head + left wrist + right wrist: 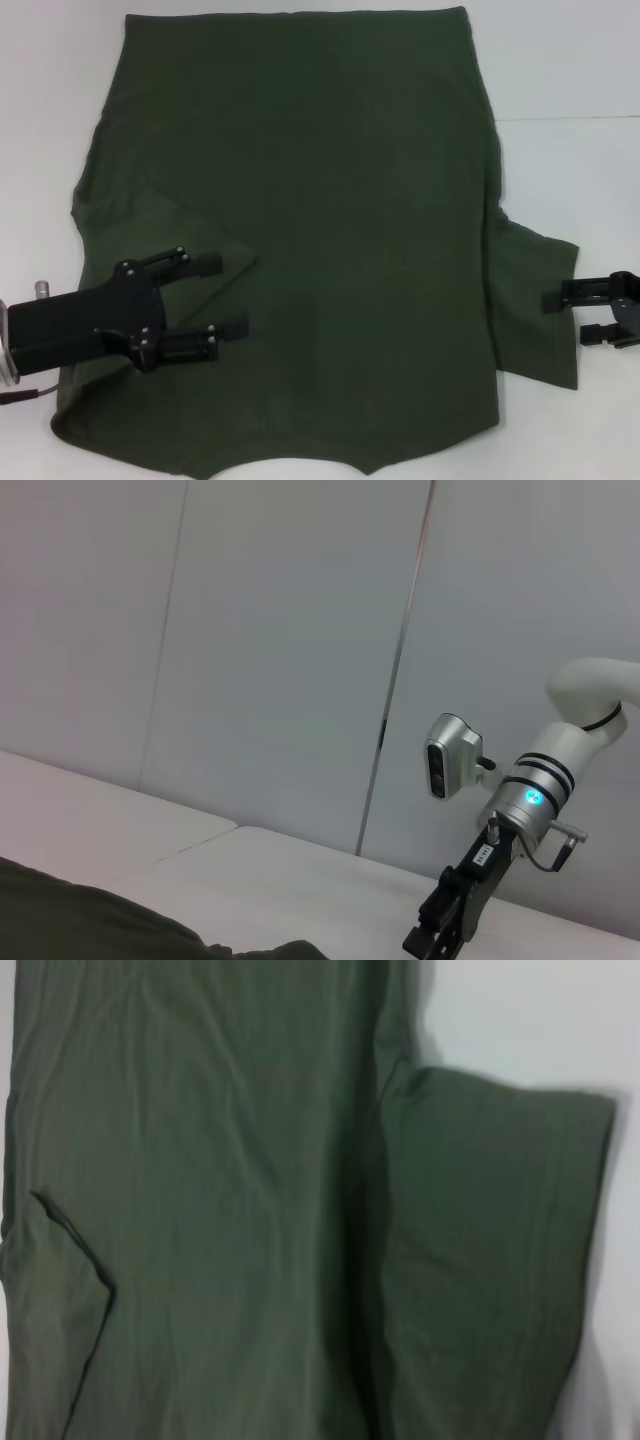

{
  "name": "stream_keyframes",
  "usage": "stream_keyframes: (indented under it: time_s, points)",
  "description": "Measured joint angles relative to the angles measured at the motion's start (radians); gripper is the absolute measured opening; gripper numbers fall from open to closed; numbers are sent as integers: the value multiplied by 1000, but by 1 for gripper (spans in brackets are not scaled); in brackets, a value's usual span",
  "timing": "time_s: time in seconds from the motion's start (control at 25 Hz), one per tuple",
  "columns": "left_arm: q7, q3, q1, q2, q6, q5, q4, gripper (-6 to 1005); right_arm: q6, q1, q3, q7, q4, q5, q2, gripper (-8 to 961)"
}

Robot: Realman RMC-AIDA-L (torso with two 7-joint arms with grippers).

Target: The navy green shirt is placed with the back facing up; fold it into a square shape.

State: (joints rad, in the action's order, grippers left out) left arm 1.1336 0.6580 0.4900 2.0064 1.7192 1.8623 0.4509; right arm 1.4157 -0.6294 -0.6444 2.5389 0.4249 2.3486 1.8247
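Observation:
The navy green shirt [330, 230] lies spread flat on the white table [570, 170], covering most of the head view. Its left sleeve [190, 245] is folded inward over the body, while the right sleeve [535, 300] still sticks out sideways. My left gripper [228, 294] hovers open over the shirt's left side, over the folded sleeve, with nothing between its fingers. My right gripper [567, 317] stands open at the outer edge of the right sleeve. The right wrist view shows the shirt [220, 1180] with the spread sleeve [490, 1260].
Bare white table surrounds the shirt on the left [40, 180] and the right. In the left wrist view a grey panelled wall [280, 650] rises behind the table, and the right arm [530, 790] shows across it.

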Motion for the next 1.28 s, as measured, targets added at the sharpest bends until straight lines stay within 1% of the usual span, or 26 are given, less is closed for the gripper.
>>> stream_keyframes:
  time_s: [0.6, 0.96, 1.08, 1.28]
  points:
    - [0, 0, 5, 0, -8, 0, 0, 884, -39, -13, 0, -19, 0, 0, 35, 940]
    - [0, 0, 5, 0, -11, 0, 0, 884, -42, -13, -11, -20, -2, 0, 38, 931]
    - [0, 0, 5, 0, -11, 0, 0, 884, -44, -13, -8, -20, -2, 0, 38, 760]
    - [0, -3, 5, 0, -11, 0, 0, 883, -46, -13, -7, -20, -2, 0, 37, 567]
